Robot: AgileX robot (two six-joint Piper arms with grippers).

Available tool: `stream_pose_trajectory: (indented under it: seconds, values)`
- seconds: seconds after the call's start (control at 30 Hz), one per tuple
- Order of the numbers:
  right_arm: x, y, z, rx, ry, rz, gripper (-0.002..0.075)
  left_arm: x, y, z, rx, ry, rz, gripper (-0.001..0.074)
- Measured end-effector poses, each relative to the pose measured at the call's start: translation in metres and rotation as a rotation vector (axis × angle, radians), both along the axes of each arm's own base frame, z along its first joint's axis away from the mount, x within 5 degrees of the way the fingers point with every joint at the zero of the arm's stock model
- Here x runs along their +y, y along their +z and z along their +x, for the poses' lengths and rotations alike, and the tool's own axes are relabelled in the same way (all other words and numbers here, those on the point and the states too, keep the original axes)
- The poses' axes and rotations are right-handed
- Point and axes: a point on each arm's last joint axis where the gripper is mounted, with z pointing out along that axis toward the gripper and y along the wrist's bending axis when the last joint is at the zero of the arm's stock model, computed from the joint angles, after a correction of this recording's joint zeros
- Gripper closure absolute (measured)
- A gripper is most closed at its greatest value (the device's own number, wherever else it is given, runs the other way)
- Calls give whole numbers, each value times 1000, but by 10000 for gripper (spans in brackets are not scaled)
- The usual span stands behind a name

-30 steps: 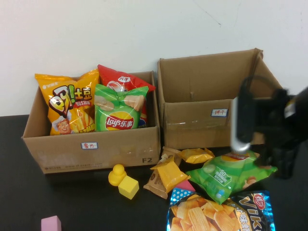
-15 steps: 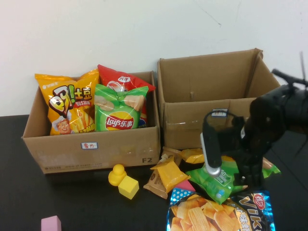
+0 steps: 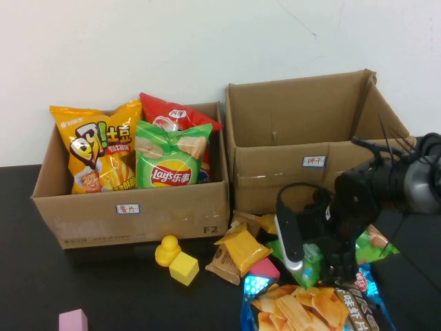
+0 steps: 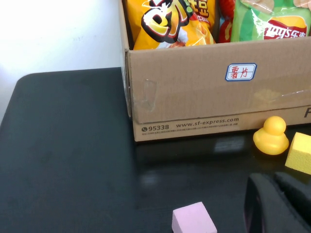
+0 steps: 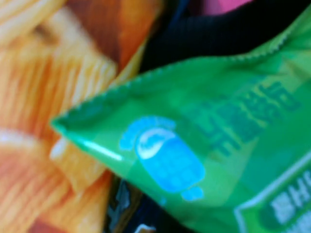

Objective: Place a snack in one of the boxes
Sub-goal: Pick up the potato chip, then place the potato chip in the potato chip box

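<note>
A green snack bag (image 3: 311, 258) lies on the black table in front of the empty right cardboard box (image 3: 275, 176). My right gripper (image 3: 331, 265) is down on this bag, its fingertips in view. In the right wrist view the green bag (image 5: 233, 136) fills the picture very close up, beside an orange chips bag (image 5: 29, 121). The left box (image 3: 131, 214) holds several chip bags. My left gripper (image 4: 279, 204) is shut and empty, well above the table near a pink block (image 4: 193, 219).
A large blue and orange chips bag (image 3: 296, 310) lies at the front. Small yellow packets (image 3: 241, 249) lie in front of the boxes. A yellow duck (image 3: 166, 249), a yellow cube (image 3: 184, 267) and a pink block (image 3: 72, 321) sit front left.
My right arm has swung left and down from beside the right box onto the green snack bag. The bag is now mostly covered by the arm.
</note>
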Motion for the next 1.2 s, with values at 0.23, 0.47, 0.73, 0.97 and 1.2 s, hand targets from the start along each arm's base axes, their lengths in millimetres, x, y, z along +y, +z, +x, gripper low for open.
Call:
stream_pose_trajectory:
  seconds: [0.23, 0.47, 0.73, 0.97, 1.2]
  values:
    - [3, 7, 6, -56, -15, 37, 417, 0, 0, 0, 0, 0, 0, 738]
    - [-1, 54, -2, -90, -116, 96, 425, 0, 0, 0, 0, 0, 0, 738]
    - [0, 170, -36, -234, -254, 443, 425, 0, 0, 0, 0, 0, 0, 738]
    - [22, 246, -53, -398, -370, 926, 426, 0, 0, 0, 0, 0, 0, 738]
    - [61, 254, -10, -246, -486, 1129, 426, 0, 0, 0, 0, 0, 0, 738]
